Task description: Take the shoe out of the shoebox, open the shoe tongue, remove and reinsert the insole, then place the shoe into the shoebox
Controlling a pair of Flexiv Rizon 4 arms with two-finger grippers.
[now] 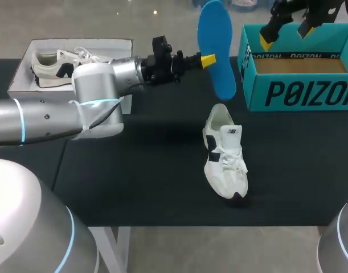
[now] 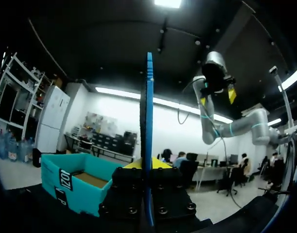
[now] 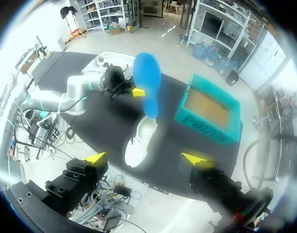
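I count two shoes: a loose shoe [image 1: 225, 156] and a boxed shoe [image 1: 55, 65]. Boxes, two: one white box [image 1: 77, 41] and one teal shoebox [image 1: 299, 94]. Insoles, one: the blue insole [image 1: 216, 48]. My grippers, two: left gripper [image 1: 208, 59] and right gripper [image 1: 286, 34].

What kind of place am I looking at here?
Probably a robotics test bench, not a shoe shop: two robot arms stand at a black table, the left hand holding up a blue insole, with a white shoe and teal shoebox set out.
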